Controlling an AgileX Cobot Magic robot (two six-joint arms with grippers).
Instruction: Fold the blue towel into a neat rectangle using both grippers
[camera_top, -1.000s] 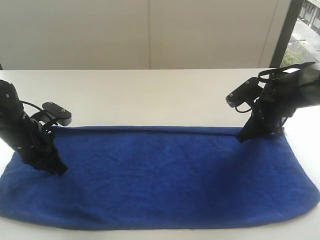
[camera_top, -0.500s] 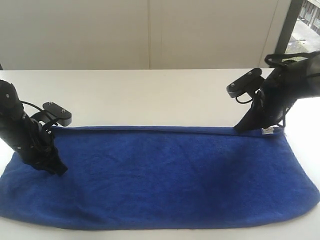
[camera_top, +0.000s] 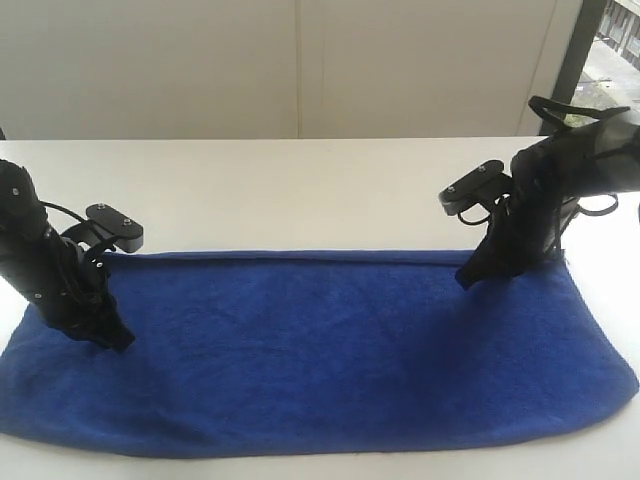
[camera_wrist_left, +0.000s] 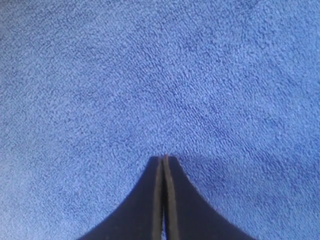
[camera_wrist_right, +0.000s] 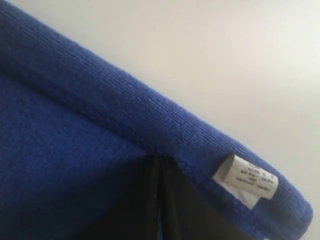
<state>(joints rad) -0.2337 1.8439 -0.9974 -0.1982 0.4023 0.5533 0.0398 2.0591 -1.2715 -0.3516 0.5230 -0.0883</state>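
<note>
Fingers (camera_wrist_left: 150, 205) of the left gripper (camera_top: 118, 340) are pressed together, tips down on the blue towel (camera_top: 320, 350) near its left end. The right gripper (camera_top: 468, 278) is likewise closed at the towel's far right corner, beside the white tag (camera_wrist_right: 245, 181). The towel lies flat on the white table (camera_top: 300, 190). Closed tips dragging across the soft, napped pile could bunch the ribbed hem and skew the fold.

A pale off-white surface (camera_top: 300, 190) carries a single blue towel (camera_top: 320, 350), spread flat and wide across its near part. The towel's far edge runs straight, its near edge bows outward, and a small white tag (camera_wrist_right: 245, 181) sits by one corner.
</note>
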